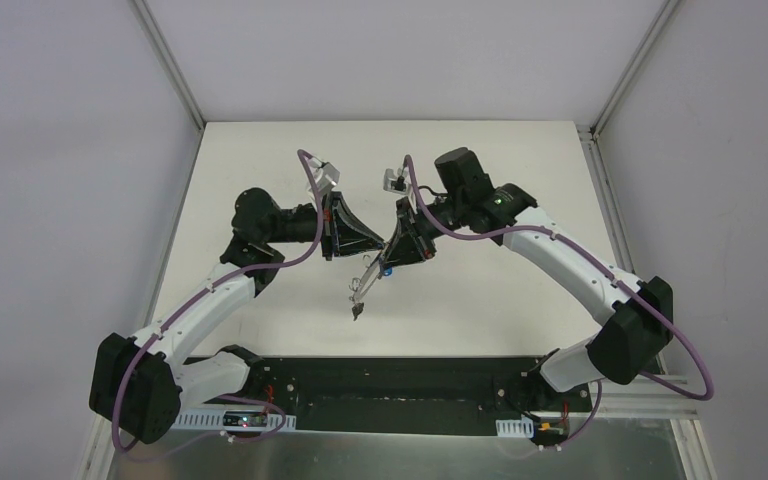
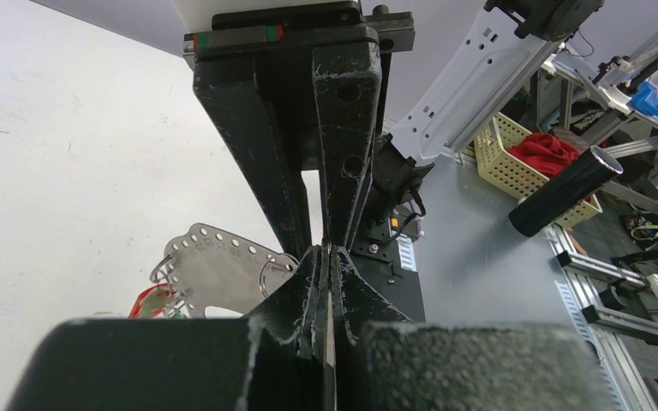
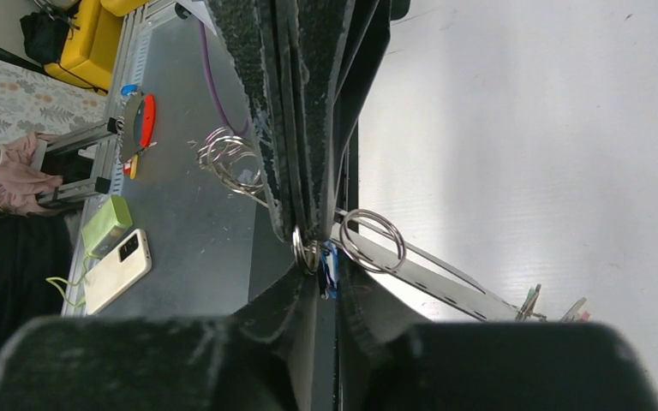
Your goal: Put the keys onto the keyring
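Now, key: the small silver metal key with the blue oval plastic tag [image 3: 330, 265] sits right at the tips of the right gripper [image 3: 317, 257], with its tag in the narrow gap between the fingers.
Keyring: the thin silver wire keyring [image 3: 373, 240] lies just beside those same tips, against the near end of a flat perforated silver metal plate [image 3: 433, 274].
Deciding relation: from the right gripper the keyring is a short sideways step from the key, and I judge that the coming move turns on closing this gap.
Long axis: the plate runs away from the fingertips and hangs down above the white tabletop [image 1: 510, 180]. Small red and green tags [image 2: 150, 300] dangle at its far end.
Nearer arm: both meet tip to tip, but the right one is at the key.
Left gripper [image 2: 326, 257]: the jaws are pressed together, with a thin bright metal edge showing between them. Which piece that edge belongs to cannot be told.
Right gripper state: the jaws are nearly together around the blue tag. Whether they truly pinch it cannot be told.
Pose: both arms reach inward with their grippers raised, roughly level and pointing at each other.
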Available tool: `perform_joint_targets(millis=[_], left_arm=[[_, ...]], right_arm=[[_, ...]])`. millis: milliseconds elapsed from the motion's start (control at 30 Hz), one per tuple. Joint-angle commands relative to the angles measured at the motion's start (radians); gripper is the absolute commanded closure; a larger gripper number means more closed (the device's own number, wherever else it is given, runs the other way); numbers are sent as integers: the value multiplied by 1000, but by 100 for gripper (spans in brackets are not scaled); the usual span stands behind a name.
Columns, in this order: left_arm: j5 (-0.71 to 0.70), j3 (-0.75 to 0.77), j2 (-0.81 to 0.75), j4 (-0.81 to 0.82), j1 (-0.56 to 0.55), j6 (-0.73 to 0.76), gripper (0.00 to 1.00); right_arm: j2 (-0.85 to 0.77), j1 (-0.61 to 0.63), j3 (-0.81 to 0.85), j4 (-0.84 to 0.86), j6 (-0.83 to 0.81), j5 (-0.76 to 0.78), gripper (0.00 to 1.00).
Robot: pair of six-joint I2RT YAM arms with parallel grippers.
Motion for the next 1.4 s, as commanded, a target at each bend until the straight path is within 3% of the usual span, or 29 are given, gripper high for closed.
perform_joint_targets(millis=[0,167,400,733,1367], left_arm=[[0,3,-22,85,-3,-11,100],[0,6,-19,83,-3,-15,100],[0,8,-18,84,-3,-20,100],[-3,7,-15,78,-3,-13,100],[-2,8,-18,61,-3,-7,100]], right_arm=[[-18,6,45,10,-19,-10,80],[-54,-20,54,-12,-38,-3,68],[-98,-53,56,-16,-45,-13,66],[-66,-55,86,21,20,-26,66],[-39,-36,83,46,47,-30,78]])
